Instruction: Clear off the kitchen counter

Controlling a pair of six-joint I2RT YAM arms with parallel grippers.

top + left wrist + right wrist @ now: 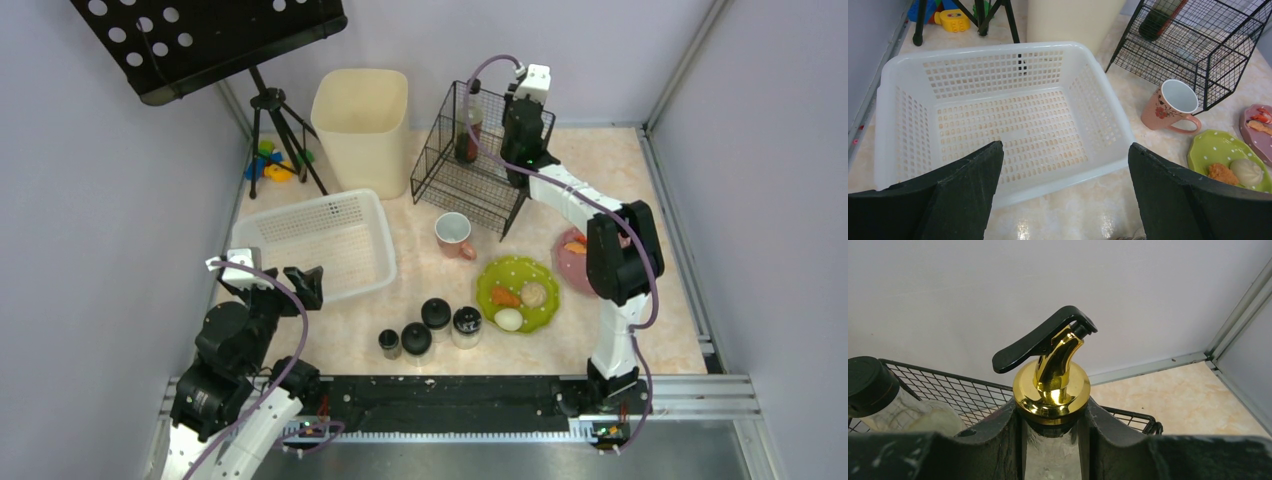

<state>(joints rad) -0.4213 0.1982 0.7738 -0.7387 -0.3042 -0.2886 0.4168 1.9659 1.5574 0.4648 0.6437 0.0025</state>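
While the right gripper (1050,442) clamps its fingers on a gold-capped bottle (1050,385) at the wire rack (470,185), the left gripper (1063,192) is spread wide, with the basket (978,50) just beyond its fingers. The counter (620,160) lies below both grippers and holds a mug (453,236), 2 plates and 4 jars. Judged early; most of the clearing is left.

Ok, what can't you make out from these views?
1. Right wrist view: the bottle below its cap is partly hidden by the right gripper shut on it; whether it rests in the wire rack is unclear.
2. Top view: the right arm covers part of the pink plate; left wrist view: the right edge cuts it.
3. Top view: the toys behind the tripod are too small.
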